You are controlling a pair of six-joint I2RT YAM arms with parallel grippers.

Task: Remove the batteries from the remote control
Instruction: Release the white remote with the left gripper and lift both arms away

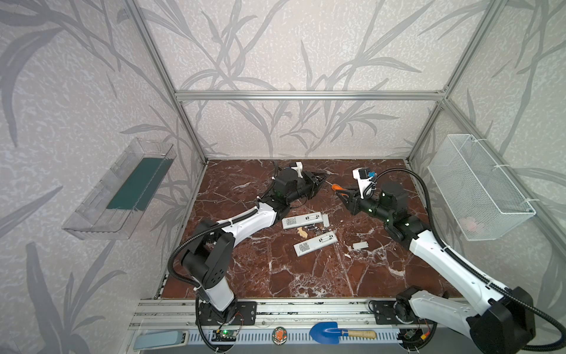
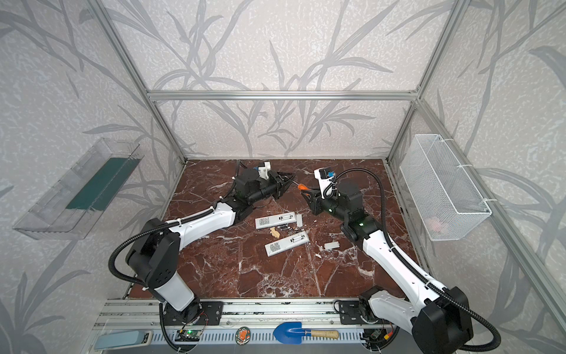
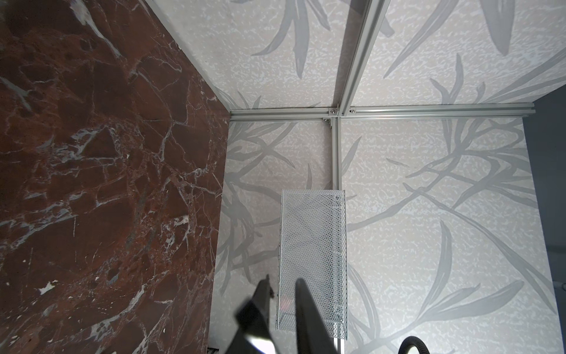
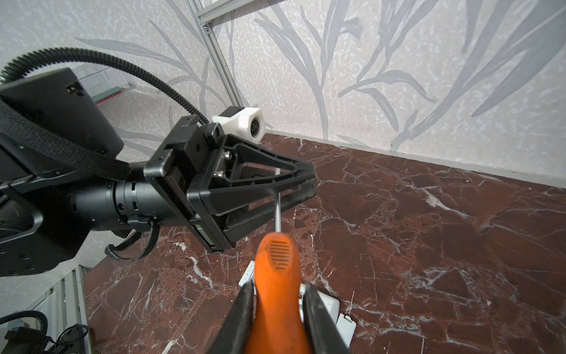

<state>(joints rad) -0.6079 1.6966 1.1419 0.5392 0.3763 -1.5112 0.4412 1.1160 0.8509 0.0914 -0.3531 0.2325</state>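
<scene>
Two white remote controls (image 1: 301, 221) (image 1: 315, 243) lie face down mid-table with their compartments uncovered. Several dark batteries (image 1: 312, 227) (image 2: 286, 227) lie loose between them. Behind them my right gripper (image 1: 339, 193) (image 4: 278, 286) is shut on the orange handle of a screwdriver (image 4: 277, 269). Its thin shaft reaches to the fingertips of my left gripper (image 1: 327, 177) (image 4: 311, 180), which lies on its side above the table. The left jaws (image 3: 283, 282) stand a narrow gap apart. Whether they pinch the shaft is not clear.
Two white covers (image 1: 326, 219) (image 1: 360, 245) and a small beige piece (image 1: 302, 233) lie by the remotes. A wire basket (image 1: 477, 187) hangs on the right wall, a clear tray (image 1: 122, 190) on the left. A blue trowel (image 1: 324, 332) lies on the front rail.
</scene>
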